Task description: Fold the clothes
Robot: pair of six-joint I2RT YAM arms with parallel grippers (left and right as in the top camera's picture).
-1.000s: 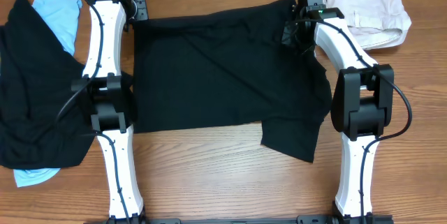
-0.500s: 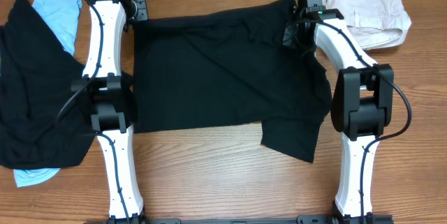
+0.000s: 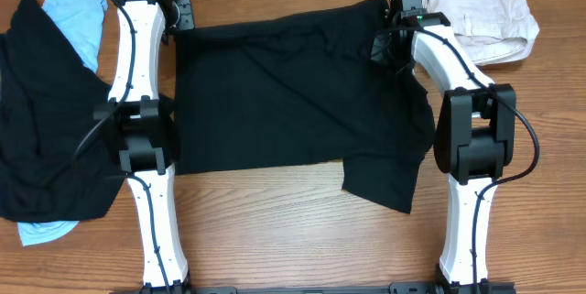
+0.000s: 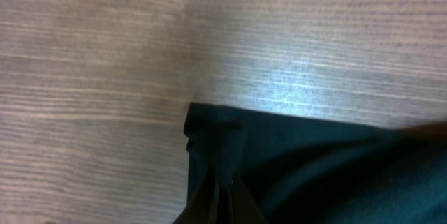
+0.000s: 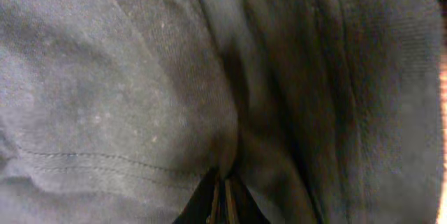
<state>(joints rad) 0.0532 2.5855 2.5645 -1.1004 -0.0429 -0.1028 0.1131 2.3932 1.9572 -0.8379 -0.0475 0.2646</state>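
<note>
From above, a black shirt (image 3: 293,102) lies spread out in the middle of the wooden table (image 3: 293,239). One lower part of it hangs down toward the near edge on the right side. The left gripper (image 3: 176,16) is at the far left corner of the shirt. The right gripper (image 3: 385,45) is at the far right corner. A black pile (image 3: 37,138) of other clothes sits at the left end of the table, with a light blue piece (image 3: 78,19) peeking out from under it. Some beige clothes (image 3: 481,15) lie bunched up at the far right corner of the table. From the left wrist, the picture is blurry, but the gripper's fingers (image 4: 202,206) are squeezed together on the corner of the dark shirt, and bare table shows all around that corner. From the right wrist, the shirt fills almost the whole picture, full of soft folds. The two fingers (image 5: 204,210) are pinched tight on a fold of it, with no gap between them.
</note>
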